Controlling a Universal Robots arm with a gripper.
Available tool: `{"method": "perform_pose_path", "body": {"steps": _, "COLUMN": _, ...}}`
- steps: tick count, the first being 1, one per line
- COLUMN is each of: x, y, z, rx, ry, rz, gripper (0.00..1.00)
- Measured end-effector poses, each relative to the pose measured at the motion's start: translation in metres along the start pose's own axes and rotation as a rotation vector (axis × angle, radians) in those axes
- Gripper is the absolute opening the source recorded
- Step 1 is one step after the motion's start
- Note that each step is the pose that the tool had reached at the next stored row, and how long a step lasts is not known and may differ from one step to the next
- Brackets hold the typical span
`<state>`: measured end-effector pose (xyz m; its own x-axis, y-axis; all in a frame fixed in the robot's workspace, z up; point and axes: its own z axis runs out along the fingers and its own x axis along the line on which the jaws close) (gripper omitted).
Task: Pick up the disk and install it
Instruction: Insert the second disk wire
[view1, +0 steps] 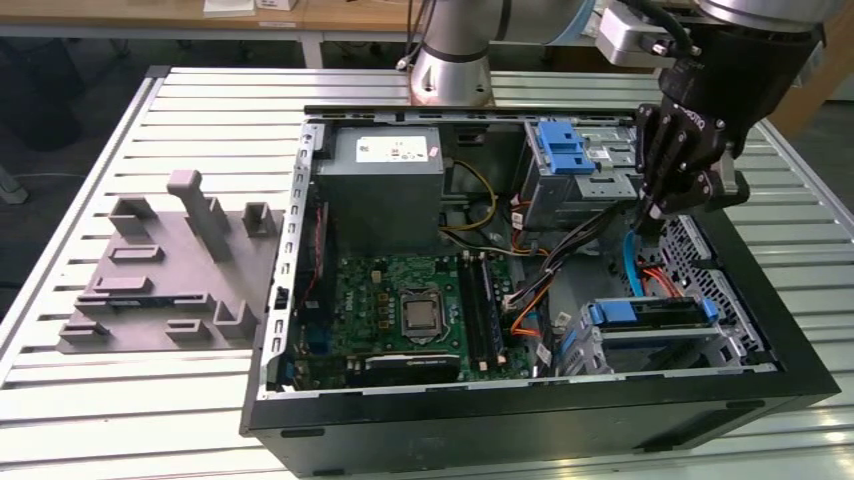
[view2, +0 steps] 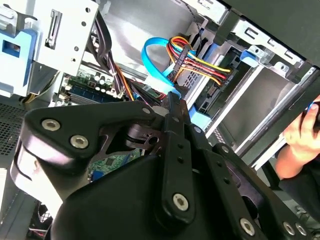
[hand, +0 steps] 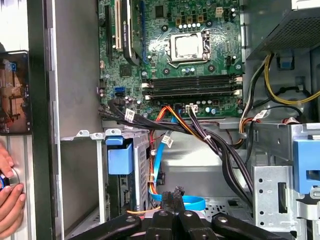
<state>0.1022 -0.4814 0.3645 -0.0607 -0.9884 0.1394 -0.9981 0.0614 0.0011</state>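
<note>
Here the black, angular tool (view1: 654, 215), fingers pressed together and empty, hangs inside the metal case (view1: 534, 420); the blue-framed disk (view1: 650, 312) sits in its bay just below.

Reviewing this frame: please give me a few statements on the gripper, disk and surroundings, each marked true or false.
1. The gripper holds the disk. False: its fingers are shut on nothing, and the disk sits in the drive bay.
2. The computer case lies open on a slatted table. True.
3. The grey fixture lies at the exterior view's right of the case. False: it lies at the left.
4. A person's hand shows beside the case in the first wrist view. True.
</note>
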Motion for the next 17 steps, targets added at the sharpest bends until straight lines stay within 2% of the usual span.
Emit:
{"method": "perform_pose_path", "body": {"steps": 3, "x": -0.0001, "y": 0.0000, "z": 0.0001, "rx": 0.0000, "ry": 0.0001, "rz": 0.000, "gripper": 0.11}}
{"method": "perform_pose_path", "body": {"steps": 5, "x": -0.0001, "y": 0.0000, "z": 0.0003, "rx": 0.0003, "ry": 0.0053, "rz": 0.000, "gripper": 0.11}}
{"method": "perform_pose_path", "body": {"steps": 7, "x": -0.0001, "y": 0.0000, "z": 0.0001, "rx": 0.0014, "ry": 0.0234, "rz": 0.000, "gripper": 0.11}}
{"method": "perform_pose_path", "body": {"steps": 9, "x": -0.0001, "y": 0.0000, "z": 0.0002, "rx": 0.0031, "ry": 0.0490, "rz": 0.000, "gripper": 0.11}}
{"method": "perform_pose_path", "body": {"steps": 10, "x": -0.0001, "y": 0.0000, "z": 0.0002, "rx": 0.0040, "ry": 0.0618, "rz": 0.001, "gripper": 0.18}}
{"method": "perform_pose_path", "body": {"steps": 12, "x": -0.0001, "y": 0.0000, "z": 0.0003, "rx": 0.0055, "ry": 0.0850, "rz": 0.001, "gripper": 0.18}}
{"method": "perform_pose_path", "body": {"steps": 14, "x": -0.0001, "y": 0.0000, "z": 0.0007, "rx": 0.0064, "ry": 0.0999, "rz": 0.001, "gripper": 0.18}}
{"method": "perform_pose_path", "body": {"steps": 17, "x": -0.0003, "y": 0.0000, "z": 0.0014, "rx": 0.0070, "ry": 0.1108, "rz": 0.001, "gripper": 0.19}}
